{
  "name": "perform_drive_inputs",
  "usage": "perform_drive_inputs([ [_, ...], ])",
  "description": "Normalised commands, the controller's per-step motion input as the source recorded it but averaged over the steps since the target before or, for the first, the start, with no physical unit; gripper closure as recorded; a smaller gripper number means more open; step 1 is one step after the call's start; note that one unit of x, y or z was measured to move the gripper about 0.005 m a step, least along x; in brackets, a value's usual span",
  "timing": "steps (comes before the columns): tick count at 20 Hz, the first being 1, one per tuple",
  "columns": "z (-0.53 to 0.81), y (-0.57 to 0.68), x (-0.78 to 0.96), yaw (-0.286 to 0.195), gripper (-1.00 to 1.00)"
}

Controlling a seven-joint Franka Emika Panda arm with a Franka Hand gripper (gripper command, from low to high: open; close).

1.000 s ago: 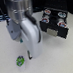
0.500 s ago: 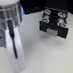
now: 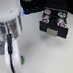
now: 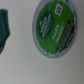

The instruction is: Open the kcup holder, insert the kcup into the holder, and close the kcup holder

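Kcup (image 4: 54, 27), the only loose one, lies green top up on the white table (image 3: 47, 56), well apart from the single black kcup holder (image 3: 53, 23); gripper (image 3: 12, 60) hangs over it (finger spacing unreadable).

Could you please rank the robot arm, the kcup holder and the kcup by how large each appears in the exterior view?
1. The robot arm, though nearness to the camera inflates it.
2. The kcup holder.
3. The kcup, only a green sliver showing beside the arm.
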Motion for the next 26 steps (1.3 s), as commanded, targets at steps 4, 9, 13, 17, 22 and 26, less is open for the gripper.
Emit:
perform_drive_inputs([
  [4, -0.07, -0.06, 0.07, -0.076, -1.00],
  [9, -0.04, 0.01, 0.02, -0.040, -1.00],
  [13, -0.03, 0.03, 0.01, -0.016, -1.00],
  [17, -0.03, -0.03, 0.00, -0.034, -1.00],
  [22, -0.04, 0.08, 0.10, 0.000, -1.00],
  [26, -0.19, 0.03, 0.02, 0.000, -1.00],
])
